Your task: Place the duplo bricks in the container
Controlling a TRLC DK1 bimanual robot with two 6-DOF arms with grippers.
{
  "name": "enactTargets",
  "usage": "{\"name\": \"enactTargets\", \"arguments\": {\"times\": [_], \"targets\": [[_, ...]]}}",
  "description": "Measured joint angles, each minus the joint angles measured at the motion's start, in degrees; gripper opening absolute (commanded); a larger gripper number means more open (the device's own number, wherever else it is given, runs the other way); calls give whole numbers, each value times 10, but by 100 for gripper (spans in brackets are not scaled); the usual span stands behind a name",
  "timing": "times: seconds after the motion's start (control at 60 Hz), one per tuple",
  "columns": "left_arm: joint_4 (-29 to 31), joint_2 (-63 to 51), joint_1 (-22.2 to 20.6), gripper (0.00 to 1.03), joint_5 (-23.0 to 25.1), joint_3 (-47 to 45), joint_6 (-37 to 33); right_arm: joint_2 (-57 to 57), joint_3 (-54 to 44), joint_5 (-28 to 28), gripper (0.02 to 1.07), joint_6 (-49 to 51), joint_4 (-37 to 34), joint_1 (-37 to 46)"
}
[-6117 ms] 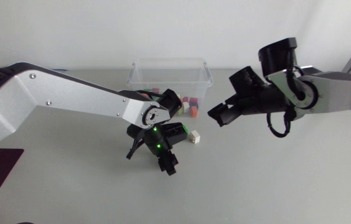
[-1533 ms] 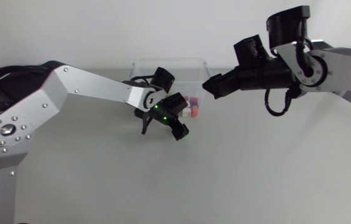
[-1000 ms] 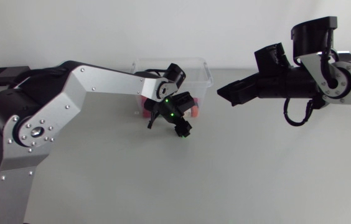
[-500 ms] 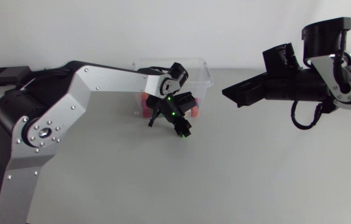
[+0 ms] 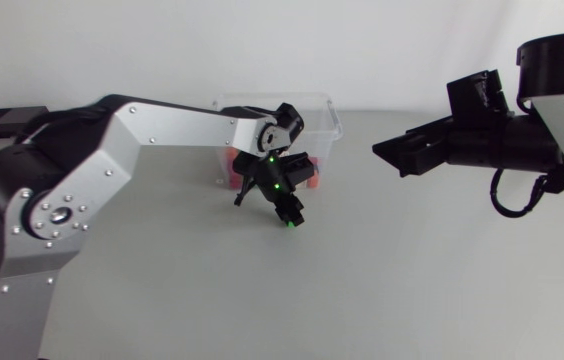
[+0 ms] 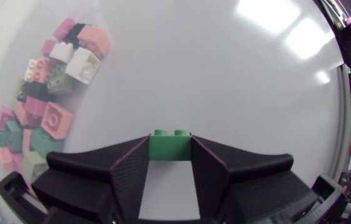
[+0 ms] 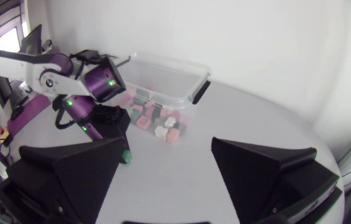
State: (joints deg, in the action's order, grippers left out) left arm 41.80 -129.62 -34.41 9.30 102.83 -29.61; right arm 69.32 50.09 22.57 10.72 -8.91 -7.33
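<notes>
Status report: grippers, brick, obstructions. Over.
Left gripper shut on green brick, beside the container, not in. Right gripper open, empty, off to the side. Nothing blocking.

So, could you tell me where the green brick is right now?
The green brick is clamped between the jaws of the left arm, just in front of the clear container, near the middle of the head view.

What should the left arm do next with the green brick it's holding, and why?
Probably raise it and carry it over the container rim before releasing. The left gripper is shut on the green brick, which sits outside the container's wall, beside the pile of bricks rather than above it.
</notes>
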Motion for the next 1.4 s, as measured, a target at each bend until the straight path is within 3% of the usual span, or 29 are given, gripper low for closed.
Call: {"name": "enactTargets", "arguments": {"times": [0.217,0.333,0.8,0.9,0.933,1.1,1.217,1.4], "targets": [[4,147,8,28,0,-25,15,-49,-53,-6,102,3,-1,1],[-22,206,31,28,3,-5,42,-68,-89,-19,102,13,-1,5],[-205,165,112,29,-8,24,128,-204,-168,-66,102,35,-10,22],[-237,136,115,44,-30,24,136,-223,-181,-80,102,40,-14,22],[-243,128,115,57,-36,24,139,-228,-186,-85,102,42,-17,22],[-275,103,115,98,-72,25,151,-266,-198,-109,102,46,-31,22],[-323,111,115,99,-99,18,162,-302,-201,-141,102,46,-33,22],[-378,193,119,99,-137,-69,170,-360,-216,-178,102,46,-30,23]]}}
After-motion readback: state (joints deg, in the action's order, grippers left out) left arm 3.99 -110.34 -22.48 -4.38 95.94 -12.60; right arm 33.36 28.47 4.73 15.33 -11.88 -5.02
